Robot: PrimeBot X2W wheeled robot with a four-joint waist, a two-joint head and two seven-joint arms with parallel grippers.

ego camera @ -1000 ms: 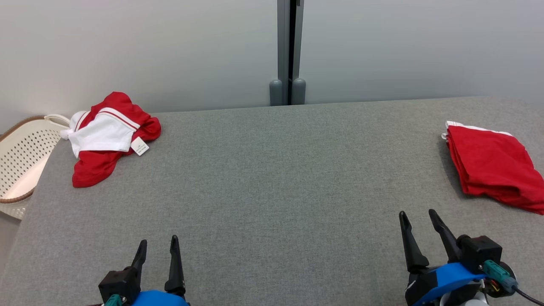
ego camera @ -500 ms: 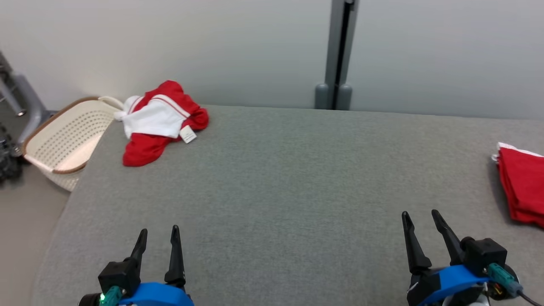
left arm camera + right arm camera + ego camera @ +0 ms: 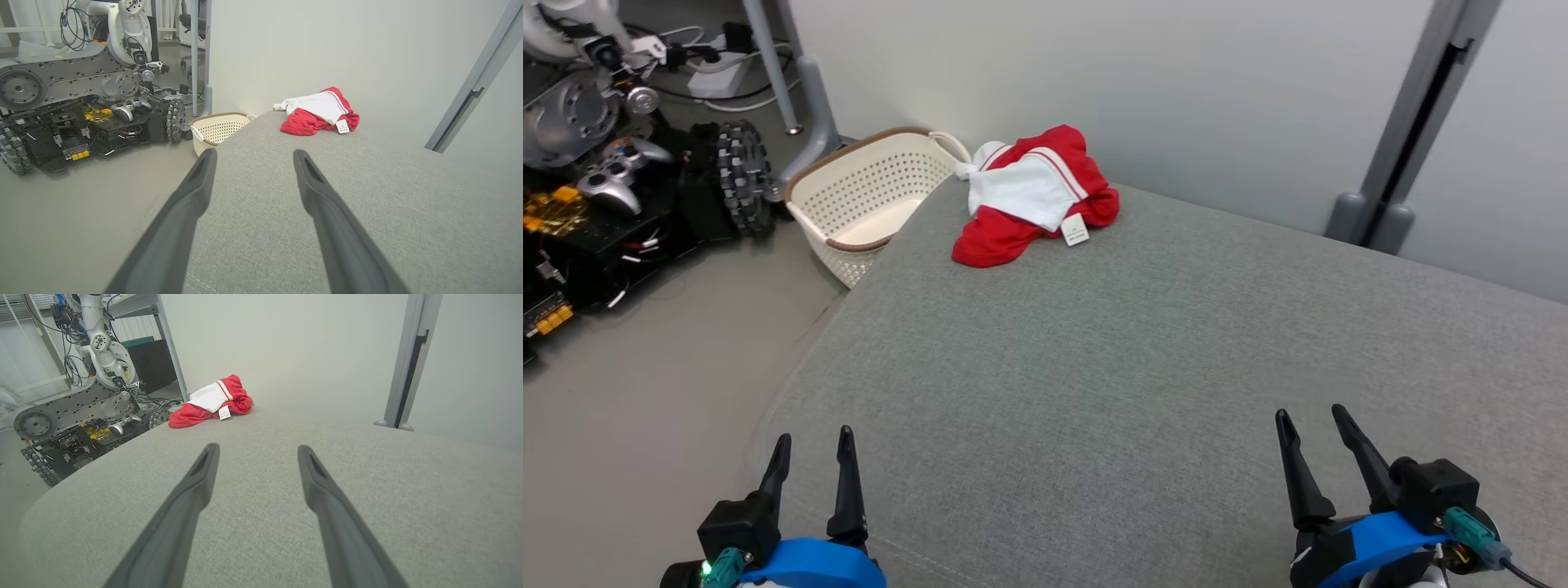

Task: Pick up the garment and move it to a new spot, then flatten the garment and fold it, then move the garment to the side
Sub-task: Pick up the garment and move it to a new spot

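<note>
Your left gripper (image 3: pixel 814 434) and right gripper (image 3: pixel 1310 411): fingers spread wide, holding nothing, over the grey desk (image 3: pixel 1135 343). The crumpled red-and-white garment (image 3: pixel 1029 200) lies well apart, at the far left corner.

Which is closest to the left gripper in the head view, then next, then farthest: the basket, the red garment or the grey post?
From the left gripper:
1. basket, on the floor, ahead.
2. red garment, on the grey surface, at its far corner.
3. grey post, far off to the right.
</note>
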